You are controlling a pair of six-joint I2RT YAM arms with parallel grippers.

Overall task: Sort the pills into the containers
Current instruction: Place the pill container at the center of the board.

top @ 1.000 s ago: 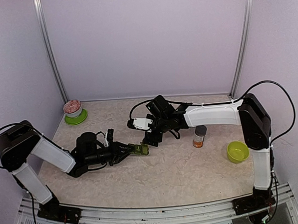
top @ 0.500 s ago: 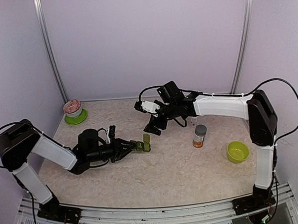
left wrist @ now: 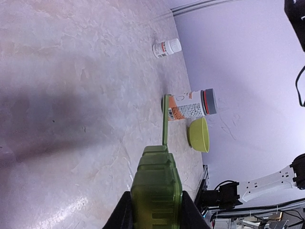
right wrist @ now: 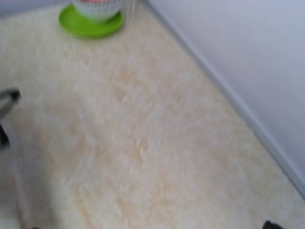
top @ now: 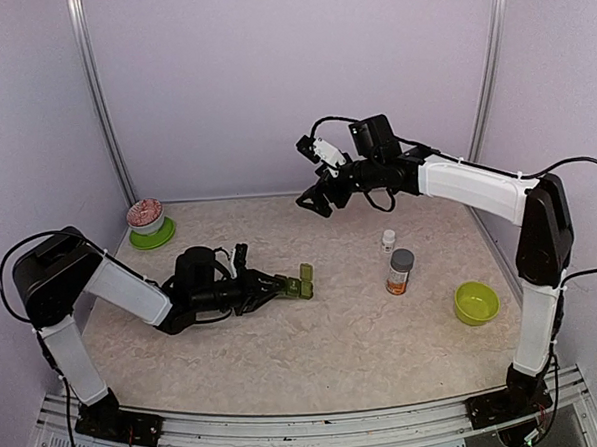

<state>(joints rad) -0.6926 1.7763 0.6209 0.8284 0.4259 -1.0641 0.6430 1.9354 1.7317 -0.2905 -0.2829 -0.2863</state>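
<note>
The left jaws pinched the green container strip, one lid up, left of the orange bottle. The right jaws hung spread wide, holding nothing.

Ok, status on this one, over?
Left gripper shut on containers, end lid up. Right gripper open, empty, up high. Pill bottles stand off right, not blocking.

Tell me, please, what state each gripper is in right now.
Left gripper: closed on the green pill container strip.
Right gripper: open, holding nothing.
</note>
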